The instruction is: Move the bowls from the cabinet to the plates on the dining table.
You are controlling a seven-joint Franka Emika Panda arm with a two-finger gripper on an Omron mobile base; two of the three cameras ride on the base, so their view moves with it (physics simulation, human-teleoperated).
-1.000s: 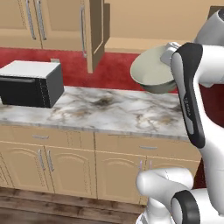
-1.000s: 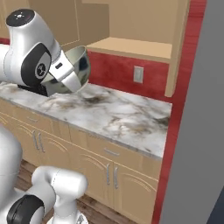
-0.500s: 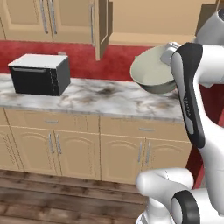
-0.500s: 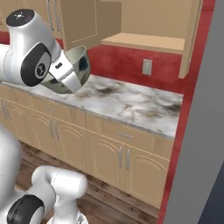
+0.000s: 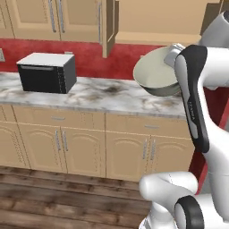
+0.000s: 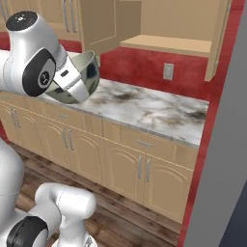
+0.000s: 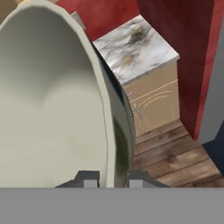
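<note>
My gripper point(image 7: 113, 177) is shut on the rim of a deep grey-green bowl point(image 5: 154, 76) with a pale inside, holding it tilted in the air in front of the counter. In the right base view the bowl point(image 6: 81, 76) hangs beside my hand point(image 6: 66, 81), its dark outer wall facing the room. The hand view looks along the bowl point(image 7: 52, 100), with one fingertip point(image 7: 89, 178) inside the rim and the other outside. The tan cabinet point(image 5: 156, 38) stands open behind, its shelf point(image 6: 169, 44) bare where it shows. The plates and the dining table are out of view.
A black microwave point(image 5: 47, 74) sits on the marble counter point(image 5: 103, 96) to the left. An open cabinet door point(image 5: 109, 27) juts out above the counter. Tan base cabinets point(image 6: 140, 164) and a wood floor point(image 5: 67, 197) lie below; a grey wall point(image 6: 222, 144) stands right.
The whole scene has shifted and shrunk back with more floor showing, so the base has driven away from the counter. The bowl stays in my grip, unchanged relative to the arm.
</note>
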